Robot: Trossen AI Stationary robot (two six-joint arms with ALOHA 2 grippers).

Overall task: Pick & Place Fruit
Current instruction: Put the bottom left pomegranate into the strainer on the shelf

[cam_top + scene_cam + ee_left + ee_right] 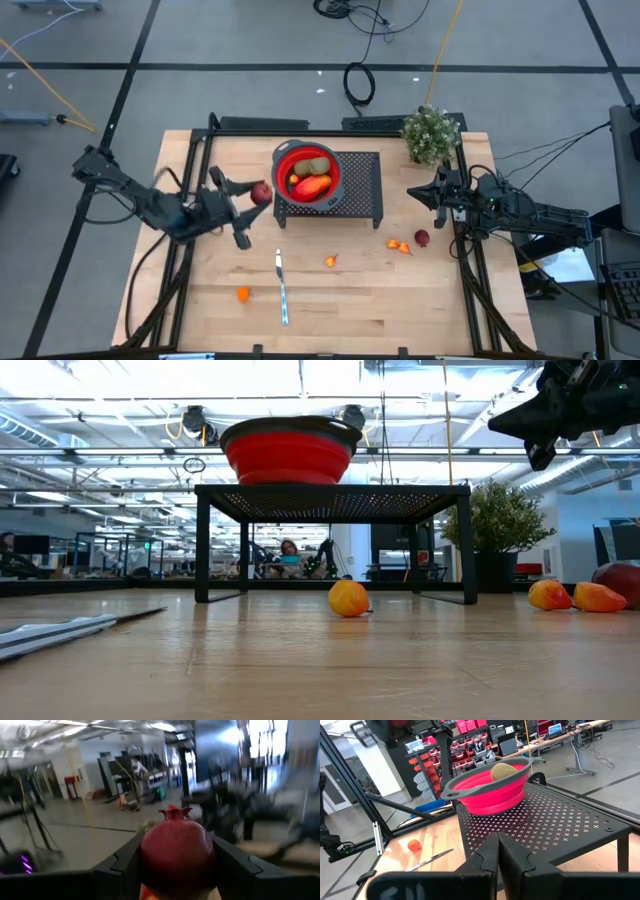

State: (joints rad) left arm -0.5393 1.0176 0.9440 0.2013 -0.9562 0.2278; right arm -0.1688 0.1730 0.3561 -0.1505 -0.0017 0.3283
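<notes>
A dark red pomegranate-like fruit [261, 193] hangs in the air just left of the red bowl [307, 175], with my left gripper [252, 198] shut on it. The bowl stands on a black perforated stand [360, 190] and holds green-brown fruit and a red-orange oval one [313, 186]. Small orange fruit pieces [243, 294] [330, 261] [398, 245] and a dark red one [422, 238] lie on the wooden table. My right gripper [412, 193] is shut and holds nothing; it hovers at the stand's right side. My left gripper pinches the dark red fruit by its two round sides [150, 855] between its two fingers [235, 862]. The fingers reach in level from the table's left. The fruit's little crown [175, 812] points away from the gripper. The fruit is lifted clear of the table.
A silver knife [282, 288] lies near the table's front edge. A potted plant [432, 135] stands at the far right corner. Black frame rails run along the table's left and right sides. Bare wood stretches in front of the stand.
</notes>
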